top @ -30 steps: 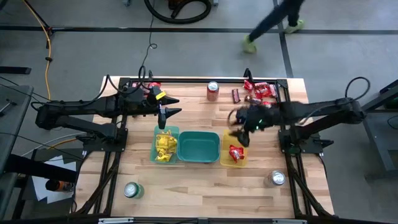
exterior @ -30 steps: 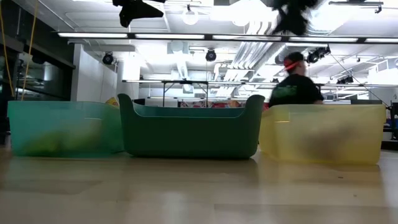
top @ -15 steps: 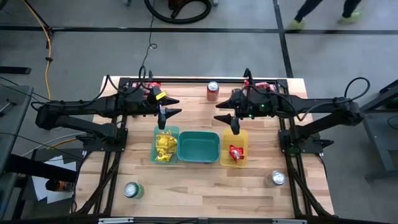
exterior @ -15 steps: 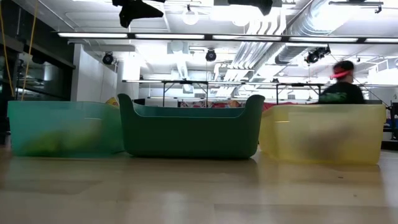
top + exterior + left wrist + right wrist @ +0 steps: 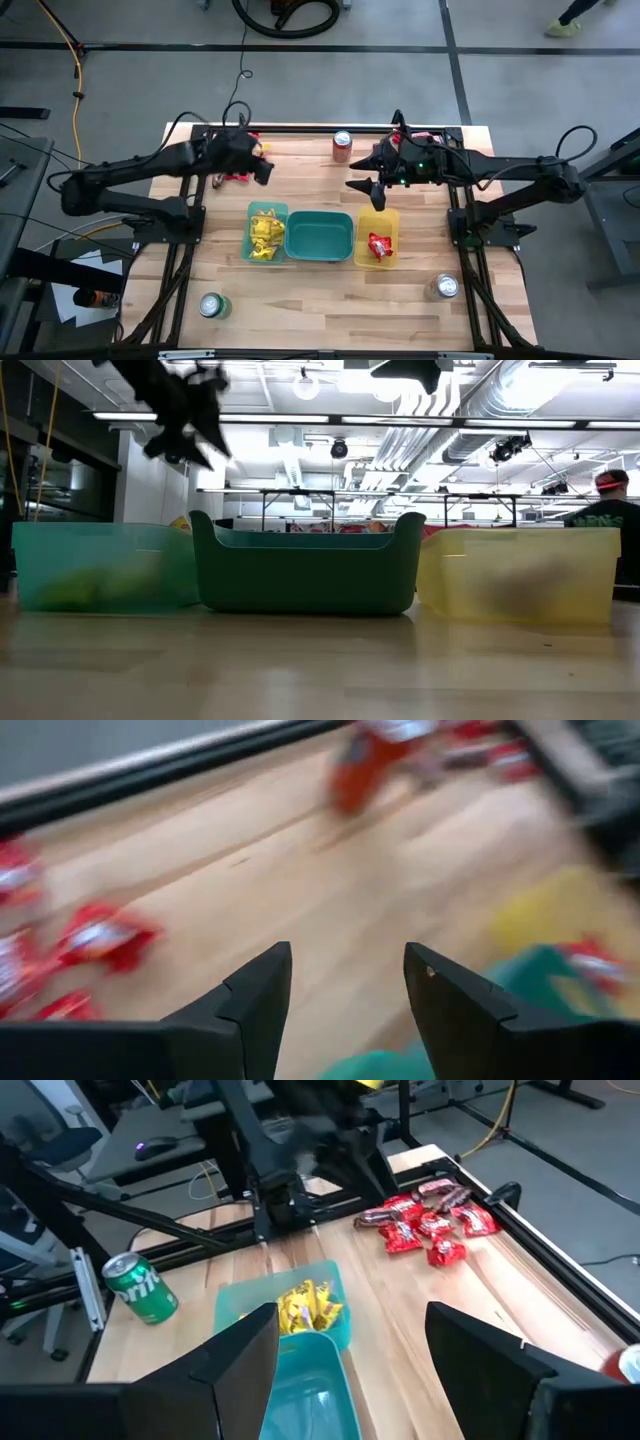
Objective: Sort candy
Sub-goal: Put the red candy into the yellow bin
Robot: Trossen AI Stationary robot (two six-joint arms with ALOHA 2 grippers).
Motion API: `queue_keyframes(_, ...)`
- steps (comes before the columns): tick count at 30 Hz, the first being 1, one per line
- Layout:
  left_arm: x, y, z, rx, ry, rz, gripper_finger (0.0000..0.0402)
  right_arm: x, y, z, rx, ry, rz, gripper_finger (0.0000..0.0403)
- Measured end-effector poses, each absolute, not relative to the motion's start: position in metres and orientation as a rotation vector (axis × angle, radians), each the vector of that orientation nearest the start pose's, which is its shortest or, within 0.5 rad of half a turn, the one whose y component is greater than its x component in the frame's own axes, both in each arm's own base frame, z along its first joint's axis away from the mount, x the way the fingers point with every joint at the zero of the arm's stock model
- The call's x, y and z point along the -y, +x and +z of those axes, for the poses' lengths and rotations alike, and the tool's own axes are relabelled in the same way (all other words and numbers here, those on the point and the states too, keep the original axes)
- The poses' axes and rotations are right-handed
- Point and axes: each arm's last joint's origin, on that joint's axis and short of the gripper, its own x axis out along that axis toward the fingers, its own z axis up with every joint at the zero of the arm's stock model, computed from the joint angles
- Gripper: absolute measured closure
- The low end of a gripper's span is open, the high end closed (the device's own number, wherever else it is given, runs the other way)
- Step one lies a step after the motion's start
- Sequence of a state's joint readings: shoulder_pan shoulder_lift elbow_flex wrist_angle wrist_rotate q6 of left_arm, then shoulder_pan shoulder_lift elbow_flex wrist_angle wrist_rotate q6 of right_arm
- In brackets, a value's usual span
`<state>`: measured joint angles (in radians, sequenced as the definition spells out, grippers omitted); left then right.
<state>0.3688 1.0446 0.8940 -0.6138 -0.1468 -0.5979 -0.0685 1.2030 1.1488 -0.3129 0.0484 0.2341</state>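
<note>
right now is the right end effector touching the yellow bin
Apart. The low view shows the right end effector high above the yellow bin, with open room between them; in the high view it hangs at the bin's far end.

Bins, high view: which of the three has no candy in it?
The dark teal middle bin shows only its bare floor. The light green bin on its left holds yellow packets; the yellow bin on its right holds red packets.
</note>
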Motion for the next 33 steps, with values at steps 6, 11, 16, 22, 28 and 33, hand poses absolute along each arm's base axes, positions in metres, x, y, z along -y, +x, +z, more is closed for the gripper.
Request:
queue_keyframes(6,-0.132,0.19,0.248,-0.833,-0.709,0.831,0.0224,0.025,0.261,0.36,-0.363,0.266,-0.187,0.0155)
queue_keyframes(11,-0.164,0.196,0.205,-1.031,-0.728,0.863,0.0225,0.026,0.261,0.36,-0.366,0.27,-0.192,0.0155)
queue_keyframes(16,-0.179,0.201,0.171,-1.172,-0.733,0.892,0.0225,0.026,0.261,0.36,-0.365,0.276,-0.197,0.0155)
queue_keyframes(22,-0.19,0.211,0.15,-1.161,-0.689,0.938,0.0225,0.027,0.261,0.36,-0.364,0.276,-0.201,0.0155)
queue_keyframes(28,-0.196,0.216,0.139,-1.155,-0.647,0.98,0.0225,0.027,0.261,0.36,-0.365,0.276,-0.201,0.0155)
queue_keyframes(33,-0.197,0.22,0.128,-1.211,-0.623,0.936,0.026,0.027,0.261,0.36,-0.365,0.276,-0.202,0.0155)
